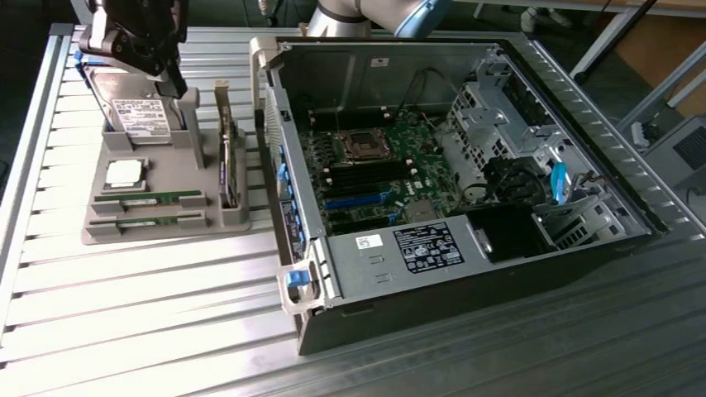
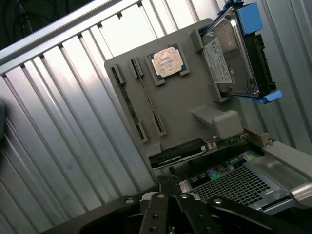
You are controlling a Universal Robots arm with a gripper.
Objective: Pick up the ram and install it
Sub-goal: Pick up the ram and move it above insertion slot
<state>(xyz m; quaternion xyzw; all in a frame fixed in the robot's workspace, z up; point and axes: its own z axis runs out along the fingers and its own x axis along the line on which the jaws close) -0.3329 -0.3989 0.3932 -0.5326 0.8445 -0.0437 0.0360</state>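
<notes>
Two ram sticks lie edge-up in a grey parts holder (image 1: pixel 165 236) at the exterior view's left: one ram (image 1: pixel 147 198) and a second ram (image 1: pixel 141 222) just in front of it. In the wrist view they are thin green strips, ram (image 2: pixel 128 103) and ram (image 2: pixel 147 100). My gripper (image 1: pixel 174 83) hangs above the far end of the holder, over the hard drive and well away from the sticks. Its fingers (image 2: pixel 168 195) are shut together with nothing between them.
The holder also carries a silver CPU (image 1: pixel 124 172), a hard drive (image 1: pixel 141 116) in a blue-tabbed caddy, and an upright expansion card (image 1: pixel 228 165). An open computer case (image 1: pixel 474 273) stands at the exterior view's right, its motherboard (image 1: pixel 369 169) with black memory slots exposed. The table is ribbed metal.
</notes>
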